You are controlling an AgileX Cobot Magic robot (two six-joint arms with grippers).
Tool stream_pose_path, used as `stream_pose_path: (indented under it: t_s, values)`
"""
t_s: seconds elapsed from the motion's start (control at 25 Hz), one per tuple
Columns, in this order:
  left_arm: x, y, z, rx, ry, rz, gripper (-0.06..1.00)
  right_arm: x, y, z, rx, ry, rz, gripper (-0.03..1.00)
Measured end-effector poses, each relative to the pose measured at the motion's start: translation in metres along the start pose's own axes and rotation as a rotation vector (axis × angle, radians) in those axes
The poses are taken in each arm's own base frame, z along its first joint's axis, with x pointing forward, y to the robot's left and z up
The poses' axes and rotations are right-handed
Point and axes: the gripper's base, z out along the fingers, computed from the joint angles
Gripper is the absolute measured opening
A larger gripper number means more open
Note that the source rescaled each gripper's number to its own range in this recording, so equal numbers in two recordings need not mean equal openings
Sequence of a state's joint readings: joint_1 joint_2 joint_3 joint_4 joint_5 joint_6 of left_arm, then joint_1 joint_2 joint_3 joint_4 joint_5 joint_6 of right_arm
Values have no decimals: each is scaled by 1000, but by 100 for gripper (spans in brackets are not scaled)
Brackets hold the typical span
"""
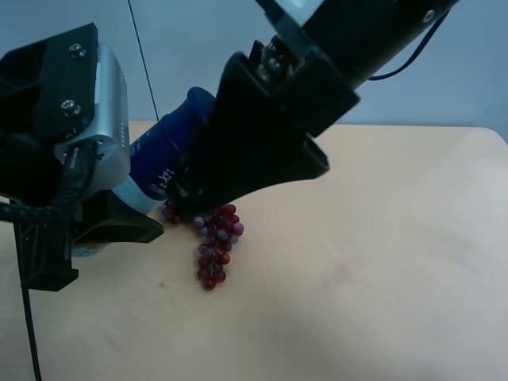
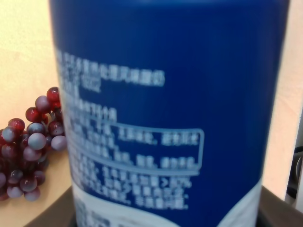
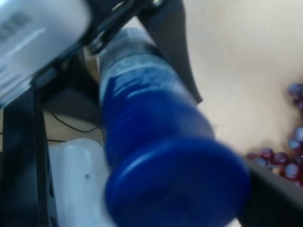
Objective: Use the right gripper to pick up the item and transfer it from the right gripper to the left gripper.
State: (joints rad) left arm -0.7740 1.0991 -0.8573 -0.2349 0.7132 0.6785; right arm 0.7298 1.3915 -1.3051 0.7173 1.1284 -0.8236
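A blue bottle with white print and a white lower band hangs tilted above the table between both grippers. The right gripper, on the arm at the exterior high view's right, is open; the blue cap fills the right wrist view, with one finger beside it. The left gripper has its fingers on either side of the bottle's lower end. The bottle's label fills the left wrist view, with dark finger parts at both sides. I cannot tell if the left jaws press on it.
A bunch of dark red grapes lies on the tan table just below the bottle; it also shows in the left wrist view and the right wrist view. The left arm's silver body is close to the right wrist.
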Motion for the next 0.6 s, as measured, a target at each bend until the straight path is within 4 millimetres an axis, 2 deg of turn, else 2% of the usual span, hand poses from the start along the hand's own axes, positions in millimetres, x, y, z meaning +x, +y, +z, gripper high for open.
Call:
stream_pose_path:
  t_s: [0.16, 0.44, 0.6]
  values:
    - [-1, -2, 0, 9, -6, 5, 3, 2, 10, -14, 24, 6, -44, 100]
    - [0, -1, 0, 4, 1, 6, 3, 12, 43, -59, 126, 7, -156, 100]
    - [0, -1, 0, 4, 1, 6, 3, 18, 54, -78, 207, -2, -137, 100]
